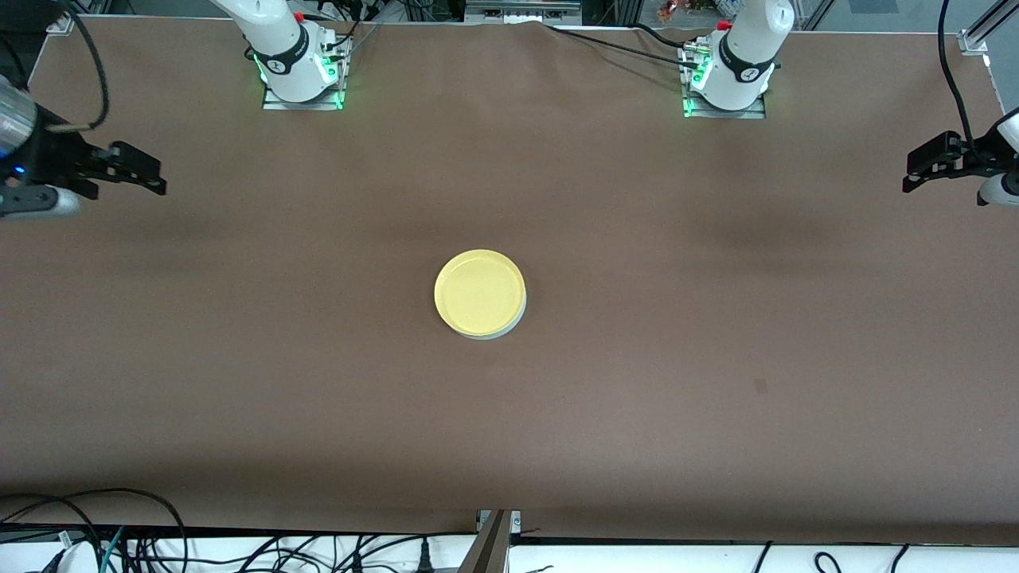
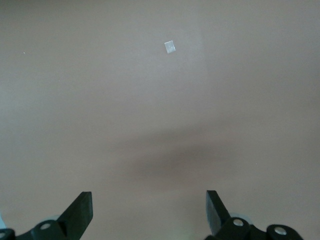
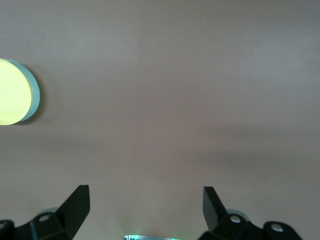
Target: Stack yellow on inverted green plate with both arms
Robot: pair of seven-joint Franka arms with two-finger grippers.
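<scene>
Brown cloth covers your table (image 1: 716, 334), with the plates stacked at its middle.
You see the yellow plate (image 1: 479, 291) sitting rim-up on the green plate (image 1: 495, 334), which shows only as a pale edge beneath it. Your left gripper (image 1: 915, 169) hangs over the left arm's end of the table and your right gripper (image 1: 147, 173) over the right arm's end, both with fingers spread apart, holding nothing.

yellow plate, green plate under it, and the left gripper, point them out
yellow plate (image 1: 479, 290), front view, middle of its top face
green plate (image 1: 495, 335), front view, rim edge showing beneath the yellow plate
left gripper (image 1: 915, 167), front view, between its open fingertips
</scene>
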